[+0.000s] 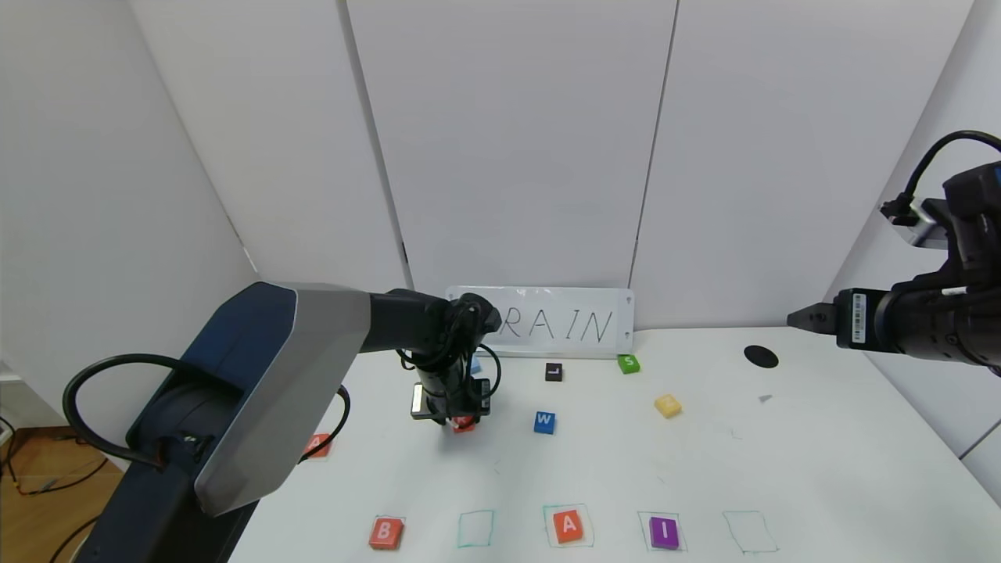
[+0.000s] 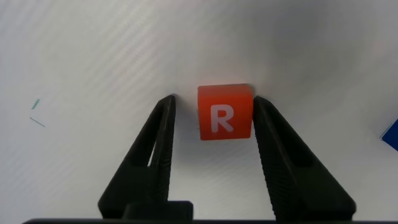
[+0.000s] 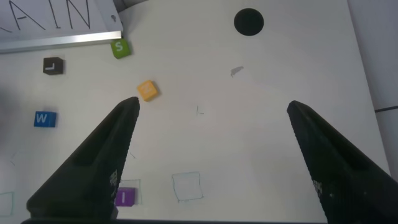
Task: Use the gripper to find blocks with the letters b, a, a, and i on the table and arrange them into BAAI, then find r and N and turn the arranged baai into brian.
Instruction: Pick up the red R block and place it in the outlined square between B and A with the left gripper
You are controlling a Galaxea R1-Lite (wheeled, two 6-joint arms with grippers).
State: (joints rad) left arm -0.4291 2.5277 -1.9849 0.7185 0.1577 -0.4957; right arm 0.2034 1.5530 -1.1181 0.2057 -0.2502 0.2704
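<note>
Left wrist view: the left gripper [image 2: 214, 118] is down on the white worktop [image 2: 93, 56], fingers [image 2: 158, 140] apart, with the orange-red R block [image 2: 224, 112] between them, nearer one finger. The B block [image 1: 385, 532], one A block [image 1: 568, 525] and purple I block [image 1: 664, 532] sit along the front row. The right gripper [image 3: 211, 155] hangs high, fingers wide apart.

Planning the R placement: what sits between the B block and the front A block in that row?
Only a vacant green-drawn square on the table, between B block and A block, in the head view.
</note>
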